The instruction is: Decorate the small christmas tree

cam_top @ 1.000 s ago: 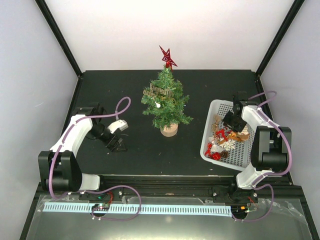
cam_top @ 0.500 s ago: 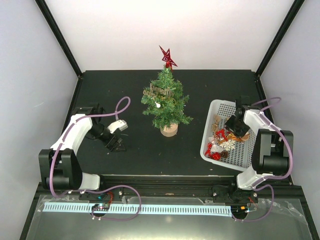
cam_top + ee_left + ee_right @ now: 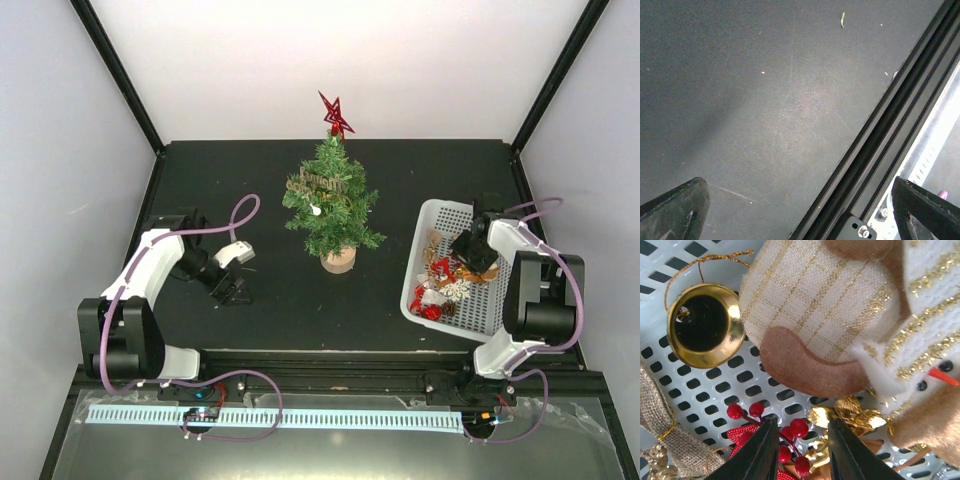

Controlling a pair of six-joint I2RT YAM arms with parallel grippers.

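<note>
Black matting covers the table point(image 3: 250, 170) on which we see everything. Nearest to us, left of the small christmas tree point(image 3: 330, 205) and nearer than its base, the left gripper point(image 3: 230, 290) hangs low over bare table. Its jaws are spread wide and nothing is between them.

Right of the tree and about level with its base sits a white perforated basket point(image 3: 488, 308). The right gripper point(image 3: 801, 432) reaches down into it. Its jaws stand partly closed, with a narrow gap between them. A red berry sprig point(image 3: 790, 432) lies in that gap, but we cannot tell whether the fingers pinch it or only straddle it.

Just beyond the fingertips we see a gold leaf cluster point(image 3: 850, 412). Beyond that lies a white fabric ornament point(image 3: 820, 305) checked in gold thread, with brown felt patches. A gold bell point(image 3: 705, 325) on a gold cord lies beside it on the basket floor, its mouth facing us. A scrap of burlap point(image 3: 667, 445) shows at the lower edge.

The tree itself stands upright near the middle of the table, towards the back, on a round light-wood base point(image 3: 338, 261). It is well apart from both grippers. A gold lettered sign point(image 3: 318, 182) and a small white ornament point(image 3: 314, 211) hang in its branches. Farthest from us, a red star point(image 3: 335, 115) tops the tree.
</note>
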